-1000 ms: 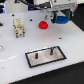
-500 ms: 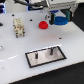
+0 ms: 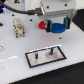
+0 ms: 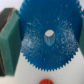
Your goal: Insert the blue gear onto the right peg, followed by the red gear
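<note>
My gripper (image 3: 57, 24) is shut on the blue gear (image 3: 60, 28), holding it in the air above the table. In the wrist view the blue gear (image 4: 35, 47) fills the frame, its centre hole showing, with a green-padded finger (image 4: 9, 40) against its toothed edge. The red gear (image 3: 42, 23) lies on the table just to the exterior view's left of the gripper; a sliver of it (image 4: 46, 81) shows in the wrist view. The white black-bordered plate (image 3: 56, 54) lies nearer the camera, with the right peg (image 3: 50, 50) and a second peg (image 3: 36, 56) upright on it.
A small beige and dark object (image 3: 18, 26) stands on the white table toward the exterior view's left. The arm's white body (image 3: 55, 7) looms over the back of the table.
The gripper has carried the blue gear lower in the exterior view, closer to the plate. The red gear and the plate have stayed put.
</note>
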